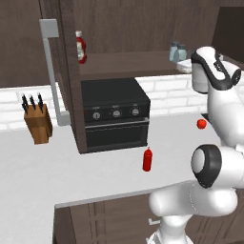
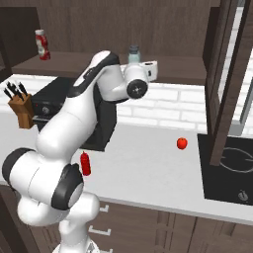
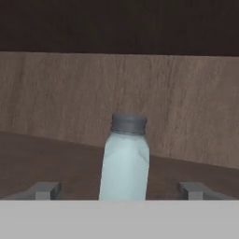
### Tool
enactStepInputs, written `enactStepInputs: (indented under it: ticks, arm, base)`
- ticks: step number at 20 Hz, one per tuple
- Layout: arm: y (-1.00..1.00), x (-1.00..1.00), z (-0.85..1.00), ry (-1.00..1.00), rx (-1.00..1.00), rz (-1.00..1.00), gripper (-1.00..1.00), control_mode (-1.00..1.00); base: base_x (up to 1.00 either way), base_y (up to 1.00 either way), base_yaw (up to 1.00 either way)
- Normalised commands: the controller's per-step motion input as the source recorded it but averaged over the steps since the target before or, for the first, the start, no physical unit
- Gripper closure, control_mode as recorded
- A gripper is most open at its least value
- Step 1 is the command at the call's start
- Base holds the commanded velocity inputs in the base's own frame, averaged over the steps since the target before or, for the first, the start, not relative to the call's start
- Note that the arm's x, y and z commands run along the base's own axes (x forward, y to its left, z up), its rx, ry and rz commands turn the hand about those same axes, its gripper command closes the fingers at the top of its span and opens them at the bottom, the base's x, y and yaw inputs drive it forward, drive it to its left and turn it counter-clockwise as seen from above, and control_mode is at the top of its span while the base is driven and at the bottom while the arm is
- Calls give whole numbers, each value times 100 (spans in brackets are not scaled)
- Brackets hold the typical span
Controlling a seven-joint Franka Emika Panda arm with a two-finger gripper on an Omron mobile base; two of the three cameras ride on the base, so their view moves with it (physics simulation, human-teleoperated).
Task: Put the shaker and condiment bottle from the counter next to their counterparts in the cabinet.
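- The small greyish-blue translucent shaker (image 3: 124,161) with a darker grey cap stands upright on the dark brown wooden shelf (image 3: 42,158) of the wall cabinet (image 1: 64,71). In the hand view it is centred between the two small dark finger tips.
- The two-finger gripper (image 3: 122,190) is spread wide: one finger tip (image 3: 44,190) is well to the left of the shaker and the other is well to the right, and neither touches it.
- In the left base view two pale shakers (image 1: 177,51) stand close together on the shelf just beside the white hand; I cannot tell which of them is which.
- The white arm (image 2: 74,123) with dark joints rises from the base and reaches up and forward, with its hand at the height of the shelf.
- The small all-red squeeze bottle (image 1: 147,159) with a pointed nozzle stands upright on the wide flat white countertop (image 1: 43,171), in front of the black oven-like appliance (image 1: 114,114) and well apart from the gripper.
- The red bottle with a white cap and white label (image 1: 81,47) stands at the far left of the shelf, near the tall pale grey bar handle (image 1: 51,71) of the open door.
- A wooden knife block (image 1: 38,121) stands on the counter at the left, and a small red round fruit (image 2: 182,143) lies on it at the right, near the black cooktop (image 2: 230,168).
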Motion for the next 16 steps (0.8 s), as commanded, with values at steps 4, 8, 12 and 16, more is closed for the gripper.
enactStepInputs:
  ticks: [4,8,12,16]
  arm:
    - [0,-97,-8,-11,0,0,-100,-100]
    - [8,-77,-46,-1,0,0,-100,-100]
    - [14,-73,-62,0,0,0,-100,-100]
    - [15,-71,-67,0,-2,3,-100,-100]
  base:
    - [0,0,0]
    - [0,0,0]
    - [0,0,0]
    - [0,0,0]
